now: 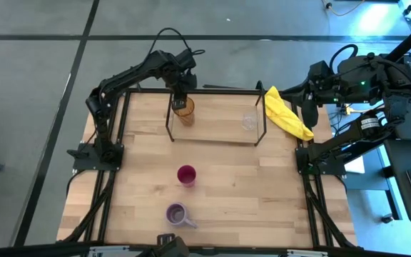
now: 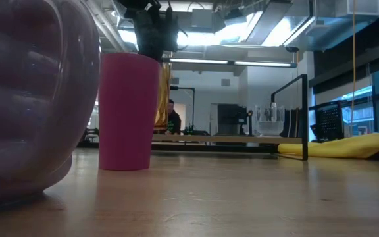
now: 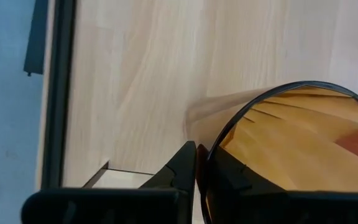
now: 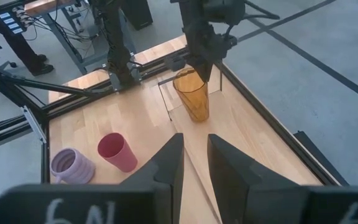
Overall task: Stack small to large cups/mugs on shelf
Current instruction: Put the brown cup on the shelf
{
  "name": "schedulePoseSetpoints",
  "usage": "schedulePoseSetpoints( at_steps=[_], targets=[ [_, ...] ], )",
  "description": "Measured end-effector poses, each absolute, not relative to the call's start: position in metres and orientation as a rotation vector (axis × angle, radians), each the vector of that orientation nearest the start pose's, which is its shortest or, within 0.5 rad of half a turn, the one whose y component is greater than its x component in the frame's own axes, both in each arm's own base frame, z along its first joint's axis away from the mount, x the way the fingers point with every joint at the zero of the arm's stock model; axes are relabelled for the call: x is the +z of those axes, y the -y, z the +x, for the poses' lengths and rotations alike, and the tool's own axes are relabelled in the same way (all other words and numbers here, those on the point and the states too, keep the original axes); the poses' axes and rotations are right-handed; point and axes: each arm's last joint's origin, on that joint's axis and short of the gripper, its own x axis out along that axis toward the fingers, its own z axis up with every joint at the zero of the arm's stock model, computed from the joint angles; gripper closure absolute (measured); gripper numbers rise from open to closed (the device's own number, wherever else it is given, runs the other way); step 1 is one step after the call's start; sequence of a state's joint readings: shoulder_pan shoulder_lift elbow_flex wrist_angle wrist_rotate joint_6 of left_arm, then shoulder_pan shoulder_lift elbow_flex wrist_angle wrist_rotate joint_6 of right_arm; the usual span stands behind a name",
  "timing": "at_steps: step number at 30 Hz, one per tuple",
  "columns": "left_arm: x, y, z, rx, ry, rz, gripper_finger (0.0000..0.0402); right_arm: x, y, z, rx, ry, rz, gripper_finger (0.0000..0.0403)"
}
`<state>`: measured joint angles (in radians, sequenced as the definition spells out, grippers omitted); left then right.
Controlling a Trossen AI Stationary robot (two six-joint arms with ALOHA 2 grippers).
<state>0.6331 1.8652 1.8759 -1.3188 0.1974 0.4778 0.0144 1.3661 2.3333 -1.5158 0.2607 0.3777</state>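
The amber tumbler is at the left end of the shelf, a black rod rack with a light board. My left gripper is above it, shut on its rim. The small clear glass stands on the shelf's right part. The magenta cup stands on its base at mid-table. The lavender mug stands nearer the near edge. In the low view the mug and the cup fill the left. My right gripper is open, off the table's far right corner. My left gripper pinches the amber tumbler's rim, with one finger outside the wall and the other inside the cup. The fingers come from above, pointing down. The tumbler hangs nearly upright below them; whether its base rests on the shelf board I cannot tell.
A yellow cloth lies at the table's far right, just beyond the shelf's right end. The shelf's thin upright rods frame the board. Bare wood stretches right of the magenta cup and the mug.
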Motion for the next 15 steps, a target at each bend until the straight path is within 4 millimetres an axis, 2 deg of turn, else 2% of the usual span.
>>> schedulePoseSetpoints(
  at_steps=[8, 15],
  targets=[
    [0.3251, -0.2138, 0.3004, 0.095, -1.227, -0.102, 0.0379, 0.5478, 0.0054, 0.138, -0.34, -0.491, 0.298, 0.0329],
    [0.3245, -0.2138, 0.2984, 0.119, -1.261, -0.095, 0.035, 0.5478, 0.0055, 0.138, -0.341, -0.491, 0.302, 0.0329]
  ],
)
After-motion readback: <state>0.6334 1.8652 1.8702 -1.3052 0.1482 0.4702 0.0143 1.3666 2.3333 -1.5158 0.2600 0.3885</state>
